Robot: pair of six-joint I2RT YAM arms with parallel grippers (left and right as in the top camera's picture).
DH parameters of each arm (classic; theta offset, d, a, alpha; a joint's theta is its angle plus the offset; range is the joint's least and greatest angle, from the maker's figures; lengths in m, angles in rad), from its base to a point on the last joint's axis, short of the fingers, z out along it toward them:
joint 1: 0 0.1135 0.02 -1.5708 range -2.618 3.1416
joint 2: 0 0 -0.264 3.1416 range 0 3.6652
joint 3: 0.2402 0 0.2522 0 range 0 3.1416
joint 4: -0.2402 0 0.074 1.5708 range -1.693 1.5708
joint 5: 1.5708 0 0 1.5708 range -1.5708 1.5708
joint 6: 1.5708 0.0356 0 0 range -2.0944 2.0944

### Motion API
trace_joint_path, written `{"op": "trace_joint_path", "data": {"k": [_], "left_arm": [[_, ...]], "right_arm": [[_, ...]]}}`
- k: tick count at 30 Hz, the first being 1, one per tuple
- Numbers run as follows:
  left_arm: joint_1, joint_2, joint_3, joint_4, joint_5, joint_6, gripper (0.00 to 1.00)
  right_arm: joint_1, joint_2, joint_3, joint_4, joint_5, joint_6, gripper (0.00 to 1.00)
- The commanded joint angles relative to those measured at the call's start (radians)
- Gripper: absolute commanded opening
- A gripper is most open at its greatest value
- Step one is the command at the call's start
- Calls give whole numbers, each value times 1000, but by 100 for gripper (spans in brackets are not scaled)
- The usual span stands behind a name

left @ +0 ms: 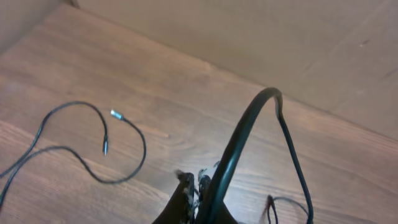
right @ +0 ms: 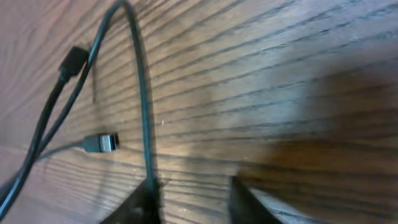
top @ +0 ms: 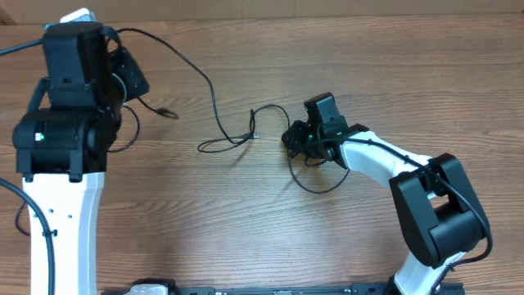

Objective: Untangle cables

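While the left gripper (left: pixel 195 188) pinches a cable (left: pixel 237 137), the right gripper (right: pixel 194 194) hangs with jaws narrowly apart.

Overhead looks down; wrists near; cables (top: pixel 214 102) shared.

Counted on one table (top: pixel 385 65): two arms, left arm (top: pixel 61 164) and right arm (top: pixel 434 205); two grippers, left gripper (left: pixel 194 190) and right gripper (right: pixel 196 202); two plugs (top: pixel 169 112) seen overhead; cables (top: pixel 214 94) too tangled for a sure count.
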Motion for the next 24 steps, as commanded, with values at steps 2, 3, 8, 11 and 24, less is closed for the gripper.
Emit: {"op": "trace_joint_path", "data": {"k": [2,3,8,11,24], "left_arm": [[37,-12,14,-22,67,-11,4],[43,-12,14,-30,66,-11,4],[60,-8,14,-66,66,-11,4],[60,3,9,-89,138,-11,4],[57,179,-97,-158,594,185,4]], "right_arm": [[-21,3,-4,5,-3,2,6],[-24,3,-4,5,-3,2,4],[-50,3,-4,14,-4,5,4],[-84,3,-4,50,-38,-4,4],[-85,7,-4,17,-100,-2,4]]}}
